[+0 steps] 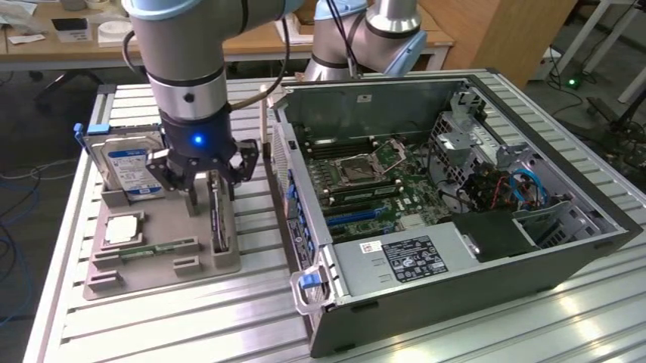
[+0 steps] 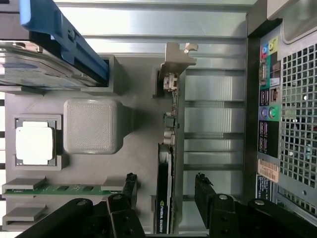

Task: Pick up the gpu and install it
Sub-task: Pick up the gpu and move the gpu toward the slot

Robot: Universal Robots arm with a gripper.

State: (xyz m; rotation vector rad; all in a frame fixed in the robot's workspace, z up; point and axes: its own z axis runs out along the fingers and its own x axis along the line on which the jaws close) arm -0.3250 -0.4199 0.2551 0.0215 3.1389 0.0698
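**Item: gpu (image 1: 216, 215).** It is stood on edge in a slot of the grey holder tray (image 1: 131, 281). In the exterior view the slot is at the tray's three o'clock side, and the tray is set on the worktop (image 1: 181, 325) at nine o'clock of the open computer case (image 1: 565, 257).

**Claw (image 1: 205, 175).** It is released, with the jaws spread wide. It is lowered over the card's top edge, one finger to each side. No contact is seen.

**Progress.** The task is judged to be at an early stage. The approach is made, but the card is not yet gripped or lifted. The motherboard (image 1: 374, 181) is exposed in the case, and no card is seen fitted there.

**Other tray contents.** In the exterior view, taken from the card:
- hard drive (image 1: 131, 162), at eleven o'clock
- CPU (image 1: 121, 227), at nine o'clock
- memory stick (image 1: 159, 248), at eight o'clock

**Shown by the exterior view.** The arm, the case interior and the whole layout are given.

**Shown by the wrist view.**
- The clear gaps between the fingers (image 2: 130, 191) and the card are shown.
- The silvery end bracket (image 2: 176, 54) is at the card's far end.
- A green maker's label (image 2: 162, 218) is on the card.
- The rear port panel (image 2: 265, 109) of the case is alongside.
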